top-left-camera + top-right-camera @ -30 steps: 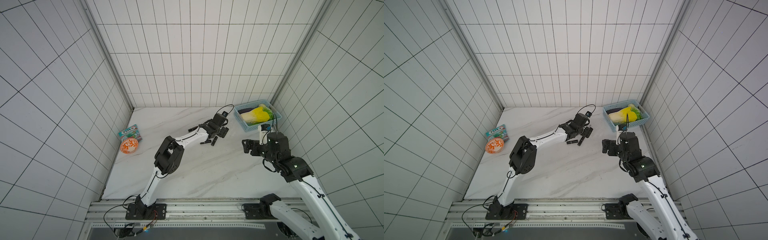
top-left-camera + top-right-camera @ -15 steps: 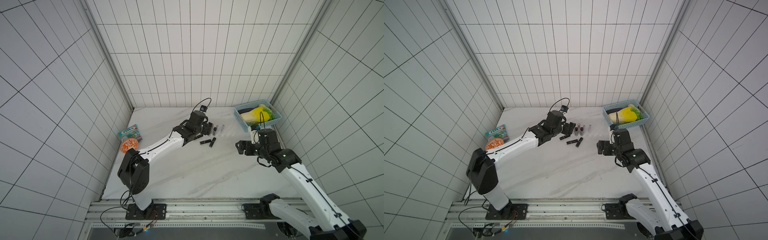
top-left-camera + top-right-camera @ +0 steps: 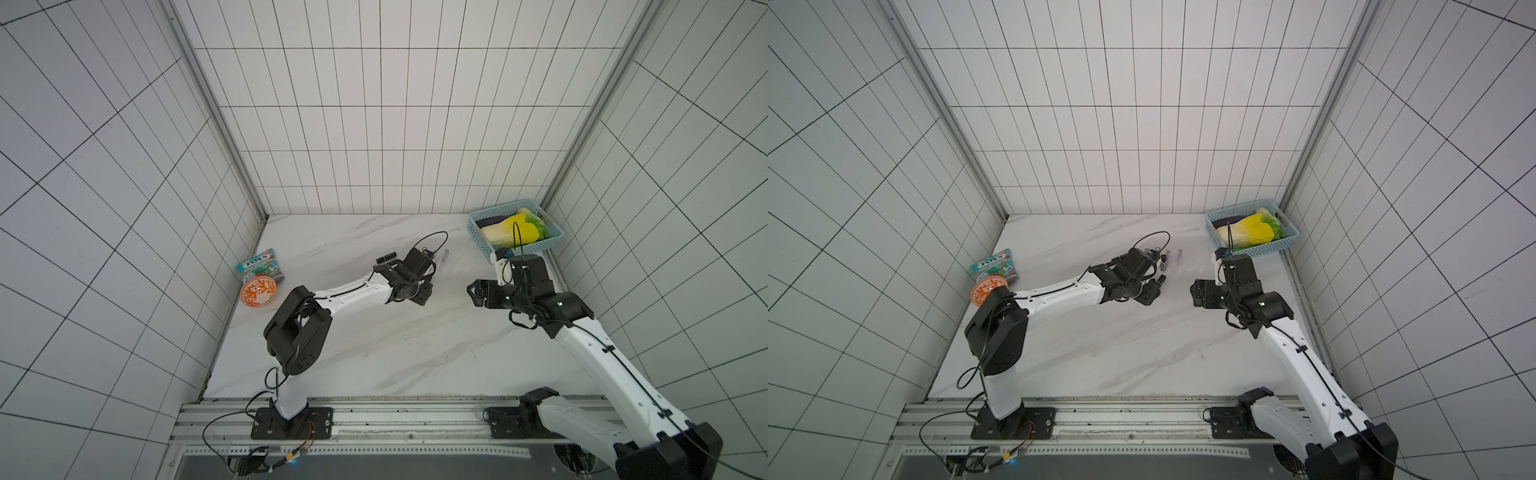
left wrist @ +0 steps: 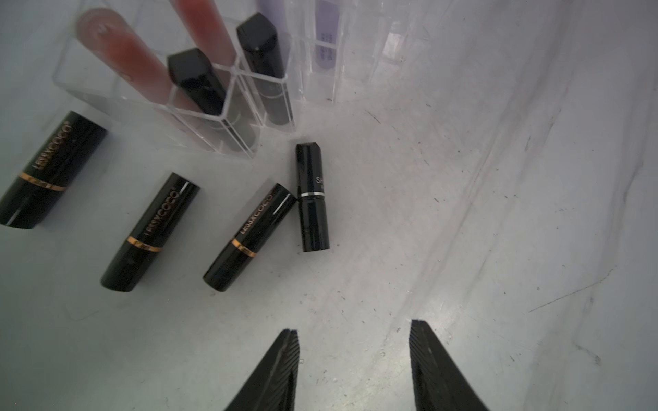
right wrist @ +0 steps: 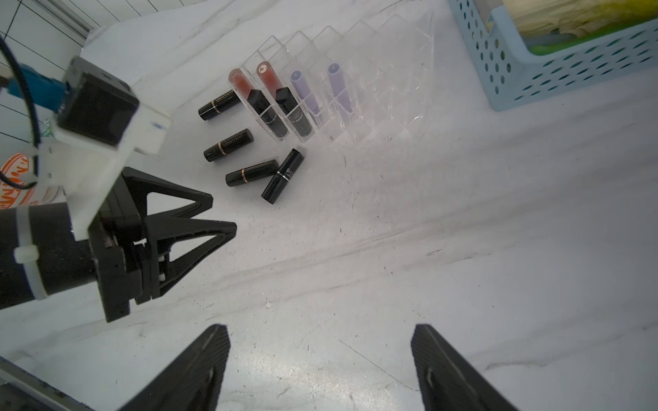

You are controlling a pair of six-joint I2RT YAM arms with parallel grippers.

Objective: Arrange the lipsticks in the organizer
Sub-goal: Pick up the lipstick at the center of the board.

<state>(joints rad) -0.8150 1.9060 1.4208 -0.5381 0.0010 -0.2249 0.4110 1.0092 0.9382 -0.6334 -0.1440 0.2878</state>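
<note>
The left jaws and right jaws are spread apart and hold nothing, and four black lipsticks (image 5: 229, 144) lie beside the organizer (image 5: 391, 71), which holds six more, near the worktop's (image 5: 463, 249) far edge.

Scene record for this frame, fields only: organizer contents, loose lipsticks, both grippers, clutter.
organizer: clear, six tubes standing in slots
in slots: two reddish gloss tubes, two black lipsticks, two lavender tubes
loose lipsticks: four black, lying on the table beside the organizer
left gripper: open, empty, facing the loose lipsticks
right gripper: open, empty
clutter: blue basket, orange bowl, snack packet
</note>
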